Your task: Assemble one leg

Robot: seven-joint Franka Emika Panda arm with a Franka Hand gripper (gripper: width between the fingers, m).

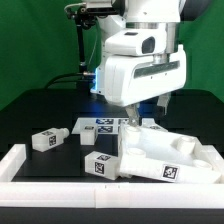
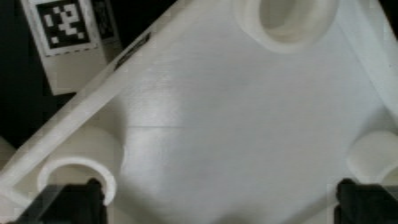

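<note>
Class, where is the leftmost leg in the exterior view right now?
The leg lies on the black table at the exterior view's left, inside the white border wall, with another leg nearest on its right.

Large white panel [image 1: 160, 150], marker board [image 1: 103, 125]

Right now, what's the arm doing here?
The Panda's gripper hangs open low over the large white panel, which lies tilted toward the exterior view's right. It holds nothing. Three tagged legs are loose: the left leg, the front leg and a leg lying end-on near the marker board. The panel holes seen in the wrist view are empty, so no leg is fitted yet.
</note>
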